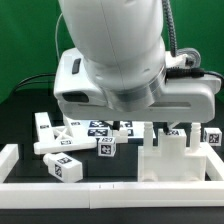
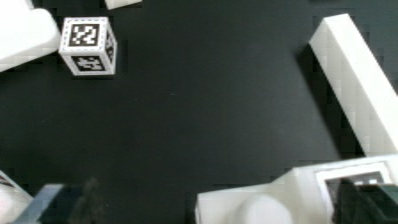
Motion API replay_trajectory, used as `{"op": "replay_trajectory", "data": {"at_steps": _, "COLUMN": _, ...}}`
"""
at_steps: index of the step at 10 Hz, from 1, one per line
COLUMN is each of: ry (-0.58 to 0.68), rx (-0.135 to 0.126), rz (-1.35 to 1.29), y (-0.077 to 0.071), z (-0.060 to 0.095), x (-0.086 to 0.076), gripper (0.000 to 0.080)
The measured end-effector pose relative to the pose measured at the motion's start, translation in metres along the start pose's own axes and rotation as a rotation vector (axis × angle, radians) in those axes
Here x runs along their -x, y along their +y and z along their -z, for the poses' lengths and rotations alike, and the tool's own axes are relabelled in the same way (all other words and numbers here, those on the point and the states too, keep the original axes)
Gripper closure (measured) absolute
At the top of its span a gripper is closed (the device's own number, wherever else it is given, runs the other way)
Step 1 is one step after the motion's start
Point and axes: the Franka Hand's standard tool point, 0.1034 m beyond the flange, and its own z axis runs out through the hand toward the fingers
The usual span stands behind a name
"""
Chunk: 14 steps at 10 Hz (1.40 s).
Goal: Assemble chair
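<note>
Hovering spread wide (nothing held), the white two-finger gripper [image 1: 172,131] could topple the white notched plastic panel [image 1: 165,158] by descending off-centre.

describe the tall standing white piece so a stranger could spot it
Start at the white robot arm filling the top of the exterior view, then drop toward the front border rail on the exterior view's right. The notched panel stands there. Unlike the tagged cube and bars lying flat on that view's left, it is upright with prongs on top.
</note>
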Motion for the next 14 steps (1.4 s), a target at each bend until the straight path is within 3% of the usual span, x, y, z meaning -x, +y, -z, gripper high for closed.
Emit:
{"op": "replay_trajectory", "data": {"at_steps": 6, "ry": -0.069, "rx": 0.000, "rz": -0.058, "y": 0.004, "z": -0.003, "x": 0.003, "gripper": 0.0150}}
{"op": "replay_trajectory", "data": {"at_steps": 7, "ry": -0.070, "rx": 0.000, "rz": -0.059, "y": 0.005, "z": -0.003, "x": 0.003, "gripper": 0.0278}}
{"op": "replay_trajectory", "data": {"at_steps": 8, "ry": -0.071, "rx": 0.000, "rz": -0.059, "y": 0.005, "z": -0.004, "x": 0.003, "gripper": 0.0278}}
{"op": "replay_trajectory", "data": {"at_steps": 10, "ry": -0.071, "rx": 0.000, "rz": -0.059, "y": 0.005, "z": -0.004, "x": 0.003, "gripper": 0.0551}}
{"op": "replay_trajectory", "data": {"at_steps": 11, "ry": -0.072, "rx": 0.000, "rz": -0.059, "y": 0.005, "z": -0.004, "x": 0.003, "gripper": 0.0551}}
{"op": "replay_trajectory", "data": {"at_steps": 12, "ry": -0.064, "rx": 0.002, "rz": -0.047, "y": 0.004, "z": -0.002, "x": 0.003, "gripper": 0.0682}}
{"op": "replay_trajectory", "data": {"at_steps": 14, "ry": -0.031, "rx": 0.013, "rz": -0.009, "y": -0.002, "z": 0.009, "x": 0.007, "gripper": 0.0681}}
